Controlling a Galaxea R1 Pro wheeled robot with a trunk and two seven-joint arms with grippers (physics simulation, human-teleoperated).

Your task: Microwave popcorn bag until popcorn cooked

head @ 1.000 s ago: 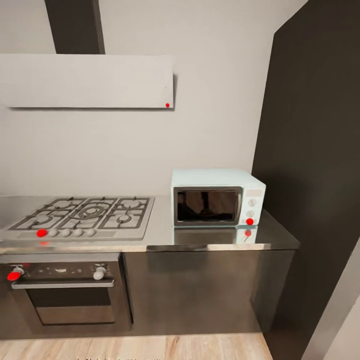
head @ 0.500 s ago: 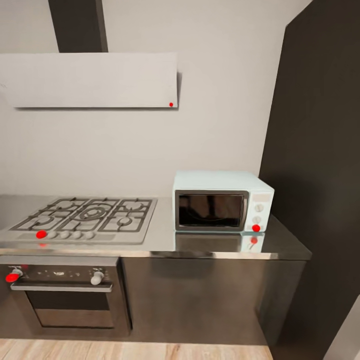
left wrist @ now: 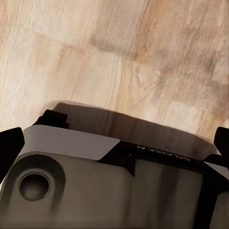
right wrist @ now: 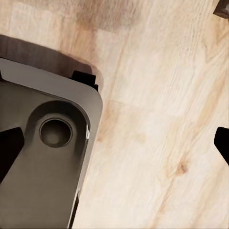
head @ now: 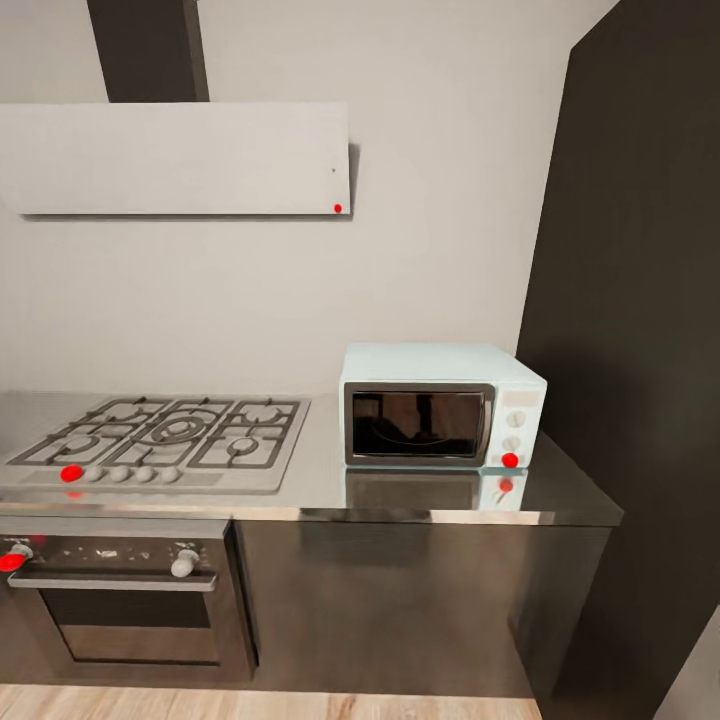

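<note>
Both grippers point down at the pale wooden floor [left wrist: 143, 52], each seen from its own wrist camera. Of the left gripper [left wrist: 114, 143] the two dark fingertips [left wrist: 10, 143] show at opposite edges of the left wrist view, set wide apart with nothing between them. The right gripper [right wrist: 114, 143] looks the same in the right wrist view: its dark fingertips [right wrist: 9, 148] are spread wide and hold nothing. Beneath each gripper lies part of the robot's grey base [right wrist: 47, 143], with a round recess in its top, casting a shadow on the boards.

From the head view, the microwave [head: 442, 415] stands on the countertop [head: 300, 480] near its right end, close to the back wall, with its dark-framed glass door closed and facing forward. A red light glows at the lower corner of its white knob panel, and the front mirrors faintly in the shiny worktop. To its left, set into the countertop, is a gas hob [head: 160, 440] with a row of knobs along its front edge. Below the hob sits a black built-in oven [head: 120, 600]. A flat grey extractor hood [head: 175, 158] hangs on the wall above. A tall dark cabinet [head: 640, 350] rises just past the countertop's right end.
</note>
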